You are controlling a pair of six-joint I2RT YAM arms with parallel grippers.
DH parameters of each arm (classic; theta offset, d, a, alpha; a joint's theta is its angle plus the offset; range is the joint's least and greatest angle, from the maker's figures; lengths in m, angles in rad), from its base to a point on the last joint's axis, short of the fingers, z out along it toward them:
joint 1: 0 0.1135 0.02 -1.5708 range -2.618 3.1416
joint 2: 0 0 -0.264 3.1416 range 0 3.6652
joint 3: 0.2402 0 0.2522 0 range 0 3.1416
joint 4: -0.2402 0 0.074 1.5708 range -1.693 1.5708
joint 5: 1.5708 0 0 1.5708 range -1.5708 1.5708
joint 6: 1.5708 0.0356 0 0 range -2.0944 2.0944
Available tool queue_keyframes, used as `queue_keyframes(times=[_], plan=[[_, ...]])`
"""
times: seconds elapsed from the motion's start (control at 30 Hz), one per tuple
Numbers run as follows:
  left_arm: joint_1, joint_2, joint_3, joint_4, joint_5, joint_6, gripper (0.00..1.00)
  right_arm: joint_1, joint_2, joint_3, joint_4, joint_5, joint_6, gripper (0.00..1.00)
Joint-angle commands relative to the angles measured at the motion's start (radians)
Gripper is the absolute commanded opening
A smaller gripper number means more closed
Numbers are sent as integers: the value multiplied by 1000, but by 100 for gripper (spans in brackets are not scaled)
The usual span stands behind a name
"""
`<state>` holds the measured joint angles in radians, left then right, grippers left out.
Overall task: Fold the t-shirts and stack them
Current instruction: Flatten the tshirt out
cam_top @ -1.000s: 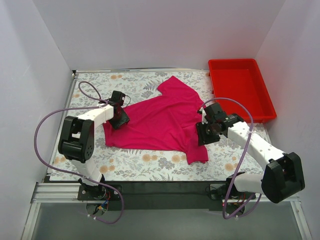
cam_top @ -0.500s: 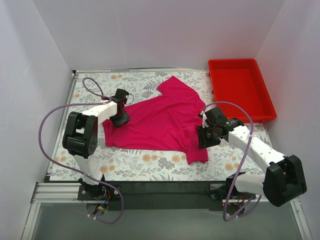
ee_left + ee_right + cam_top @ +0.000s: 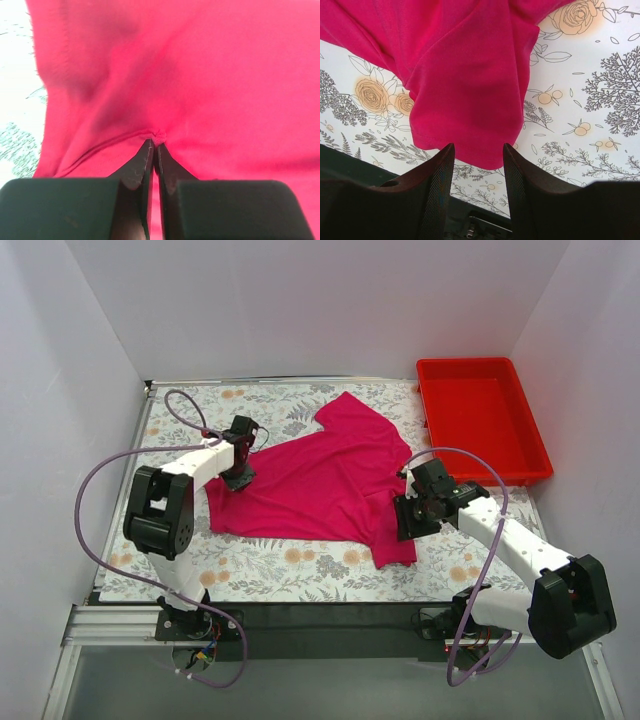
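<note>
One magenta-pink t-shirt (image 3: 320, 480) lies spread and rumpled on the flowered table top. My left gripper (image 3: 240, 478) sits at the shirt's left edge, shut on a small pinch of its fabric (image 3: 159, 135). My right gripper (image 3: 408, 523) hangs over the shirt's right side, above the sleeve (image 3: 397, 545). In the right wrist view its jaws (image 3: 478, 150) stand open and empty, with the sleeve's hem (image 3: 465, 125) just beyond the fingertips.
A rigid red plastic bin (image 3: 480, 418) stands at the back right, nothing inside it. White walls close in the table on three sides. The table's dark front edge (image 3: 320, 612) runs near the arm bases. Purple cables loop from both arms.
My left gripper closed on the fabric at the shirt's left edge. My right gripper shifted slightly nearer, toward the sleeve.
</note>
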<state>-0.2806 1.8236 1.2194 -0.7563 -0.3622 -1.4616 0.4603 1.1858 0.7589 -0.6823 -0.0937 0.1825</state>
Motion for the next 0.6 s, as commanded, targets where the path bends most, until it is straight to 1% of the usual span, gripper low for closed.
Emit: queue_keyframes(times=[0.0,0.17,0.27,0.3,0.57], plan=[[-3,-125,-15,-34,-49,6,0,0,-15,0,29,-11,18,43],[-5,-242,-92,-47,-29,0,0,-3,-12,-13,40,23,54,43],[-5,-329,-124,-64,-17,-5,0,-15,-8,-27,58,22,75,43],[-3,-381,-150,-75,-14,-3,0,-21,-6,-42,72,22,86,43],[-3,-598,-225,-153,-61,12,0,-41,1,-113,138,-57,118,43]])
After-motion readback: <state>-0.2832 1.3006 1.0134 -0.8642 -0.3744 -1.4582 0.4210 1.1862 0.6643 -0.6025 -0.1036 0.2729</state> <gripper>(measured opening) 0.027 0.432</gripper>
